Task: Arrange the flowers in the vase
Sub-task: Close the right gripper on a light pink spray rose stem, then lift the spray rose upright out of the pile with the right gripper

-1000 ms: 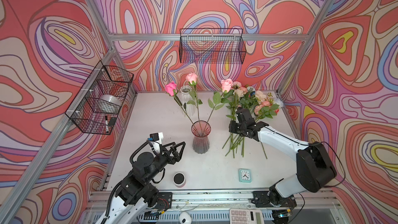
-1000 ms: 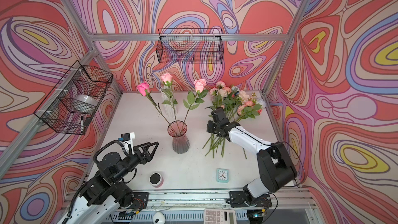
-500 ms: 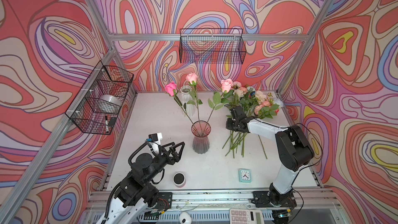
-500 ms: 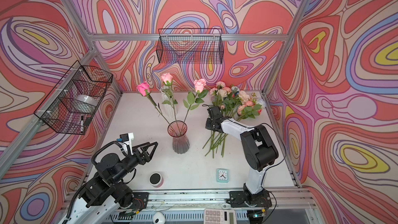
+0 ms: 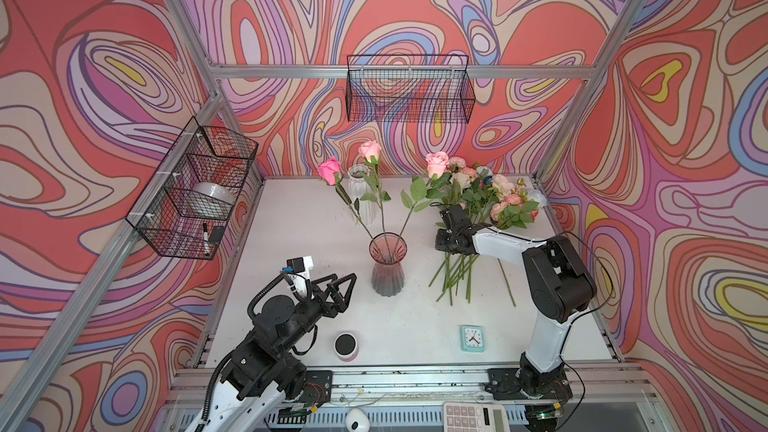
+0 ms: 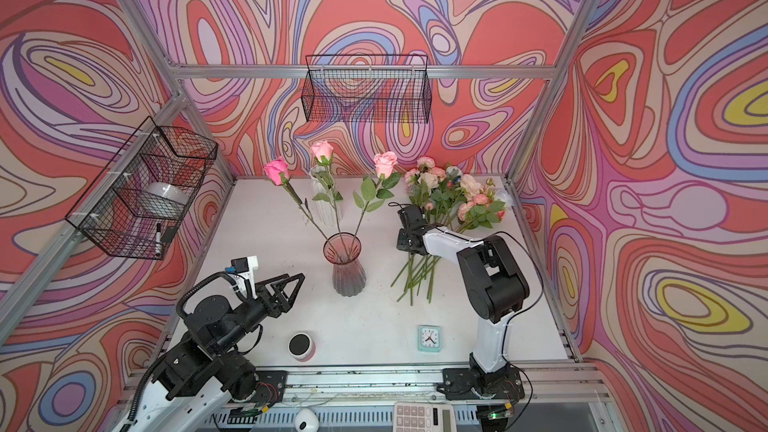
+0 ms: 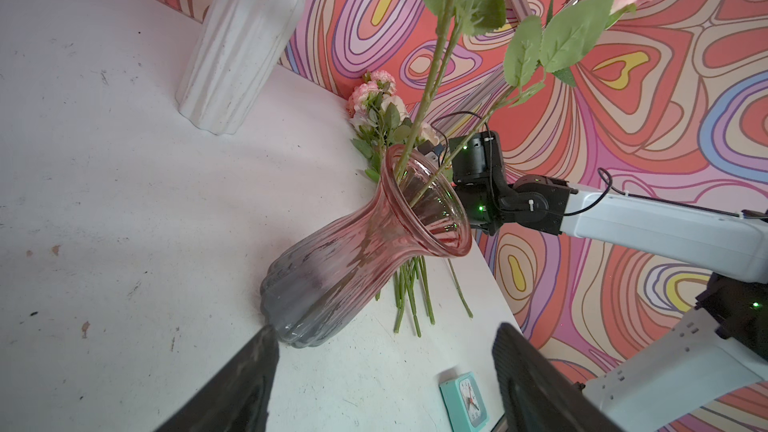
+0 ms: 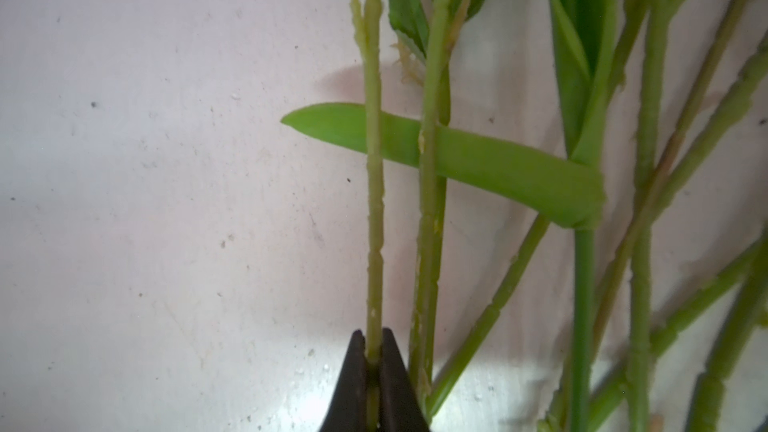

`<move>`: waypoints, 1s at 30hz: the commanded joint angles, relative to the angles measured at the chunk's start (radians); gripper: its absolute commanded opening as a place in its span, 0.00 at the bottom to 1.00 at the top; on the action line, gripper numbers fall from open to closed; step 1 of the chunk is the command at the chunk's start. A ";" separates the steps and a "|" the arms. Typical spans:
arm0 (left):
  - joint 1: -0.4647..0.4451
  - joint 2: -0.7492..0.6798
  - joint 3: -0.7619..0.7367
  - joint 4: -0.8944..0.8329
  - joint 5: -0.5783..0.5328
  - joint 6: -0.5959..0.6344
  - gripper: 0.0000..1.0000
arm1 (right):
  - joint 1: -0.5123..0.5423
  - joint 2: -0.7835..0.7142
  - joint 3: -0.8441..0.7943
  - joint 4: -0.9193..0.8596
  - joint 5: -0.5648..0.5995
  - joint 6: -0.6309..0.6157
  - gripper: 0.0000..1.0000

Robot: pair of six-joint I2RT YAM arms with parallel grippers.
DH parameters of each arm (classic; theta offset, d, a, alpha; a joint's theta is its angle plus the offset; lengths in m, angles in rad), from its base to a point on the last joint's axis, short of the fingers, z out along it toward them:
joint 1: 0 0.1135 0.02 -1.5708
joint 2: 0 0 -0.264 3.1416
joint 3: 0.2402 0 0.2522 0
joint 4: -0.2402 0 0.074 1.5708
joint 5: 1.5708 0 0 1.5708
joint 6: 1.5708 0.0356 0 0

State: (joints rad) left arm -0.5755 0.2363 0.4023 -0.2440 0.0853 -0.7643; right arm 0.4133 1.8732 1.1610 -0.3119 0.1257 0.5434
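My right jaws are pinched shut on one thin green stem [image 8: 374, 201] at the edge of the leafy flower pile [image 5: 478, 201] lying on the white surface [image 5: 299, 222] beside the ribbed pink glass vase [image 5: 387, 268], presumably to lift it singly; left jaws hang open, empty.

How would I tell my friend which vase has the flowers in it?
On the white table, near the middle, stands the pink glass vase holding three pink roses. The white vase behind it, nearer the back wall, is ribbed and not see-through.
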 commanded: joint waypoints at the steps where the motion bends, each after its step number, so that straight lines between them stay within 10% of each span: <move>1: -0.003 0.002 0.012 -0.003 0.001 -0.009 0.83 | -0.003 -0.064 -0.034 0.037 0.038 -0.018 0.00; 30: -0.004 0.070 0.103 0.071 0.085 -0.048 0.83 | -0.003 -1.034 -0.371 0.055 0.040 0.086 0.00</move>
State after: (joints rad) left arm -0.5755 0.2985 0.4694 -0.2066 0.1482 -0.8017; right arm 0.4133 0.9245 0.8108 -0.2676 0.1452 0.6277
